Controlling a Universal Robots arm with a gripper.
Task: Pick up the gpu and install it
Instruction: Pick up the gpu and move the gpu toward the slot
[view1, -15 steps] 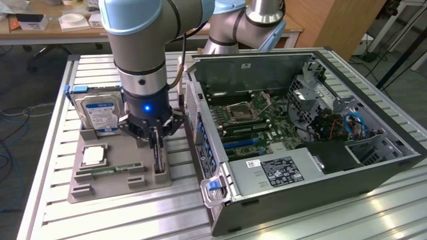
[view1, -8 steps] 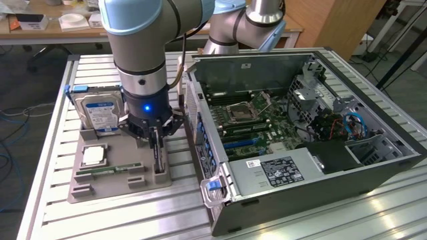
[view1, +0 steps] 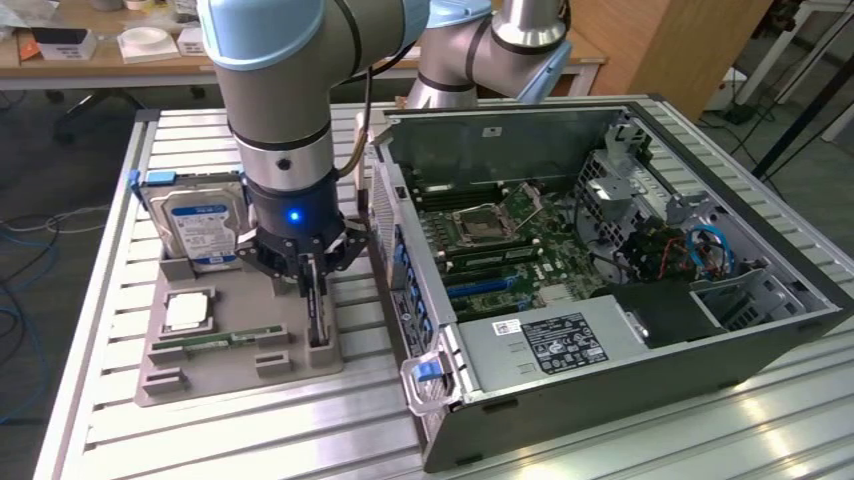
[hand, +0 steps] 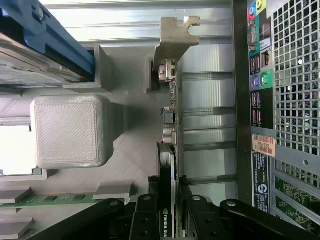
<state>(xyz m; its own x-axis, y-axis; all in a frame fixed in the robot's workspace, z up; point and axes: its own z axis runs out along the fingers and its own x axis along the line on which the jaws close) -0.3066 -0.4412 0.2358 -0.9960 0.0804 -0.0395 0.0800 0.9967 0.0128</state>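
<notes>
Nearest the lens in the wrist view, the claw (hand: 168, 202) is clenched on the gpu (hand: 170, 125), with a finger against each face of the card. The card stands on edge in its slot of the grey tray (view1: 214, 378) on the table (view1: 267, 445), silver bracket (hand: 176, 35) at the far end. By my reading the grip is made but the card is not lifted, so the whole install is left.

From the exterior view's left, the tray holds:
- a hard drive (view1: 198, 225), upright, its blue label too fine to read
- a processor (view1: 187, 312)
- a memory stick (view1: 214, 340)
- the gripped card

At the exterior view's right, just beside the tray, lies the open computer case (view1: 641, 392). The expansion slots of its motherboard (view1: 534, 250) look unoccupied. The power supply label (view1: 561, 338) is black and white and unreadable.

In the wrist view, a small green logo on the card by the fingers is probably Nvidia's. An orange sticker (hand: 263, 145) on the case back bears a code I cannot make out.
</notes>
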